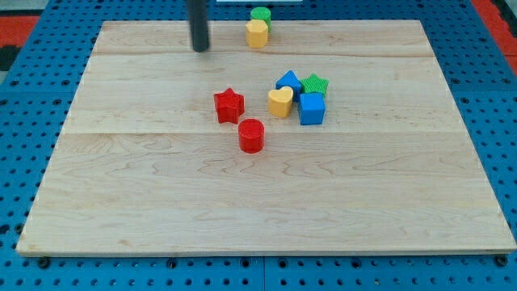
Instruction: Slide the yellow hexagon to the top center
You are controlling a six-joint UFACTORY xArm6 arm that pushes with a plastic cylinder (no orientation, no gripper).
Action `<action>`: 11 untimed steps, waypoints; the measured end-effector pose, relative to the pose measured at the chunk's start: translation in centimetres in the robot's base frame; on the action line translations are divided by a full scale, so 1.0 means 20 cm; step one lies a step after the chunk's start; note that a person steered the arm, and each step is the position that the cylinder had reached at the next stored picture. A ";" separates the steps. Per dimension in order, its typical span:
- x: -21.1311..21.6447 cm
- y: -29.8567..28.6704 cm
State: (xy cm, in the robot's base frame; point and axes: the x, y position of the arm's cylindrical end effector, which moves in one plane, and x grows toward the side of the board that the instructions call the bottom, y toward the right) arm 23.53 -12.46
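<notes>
The yellow hexagon (256, 34) sits at the view's top centre of the wooden board (161, 202), touching a green block (260, 14) just above it at the board's top edge. My tip (199, 48) is to the left of the yellow hexagon, apart from it by a clear gap, near the top edge.
A cluster stands right of centre: a yellow heart (280, 103), a blue cube (312, 108), a blue triangular block (288, 82) and a green star (316, 84). A red star (229, 106) and a red cylinder (251, 135) are near the middle. Blue pegboard surrounds the board.
</notes>
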 end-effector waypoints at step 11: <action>-0.04 0.23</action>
State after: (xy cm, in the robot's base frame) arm 22.72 -7.81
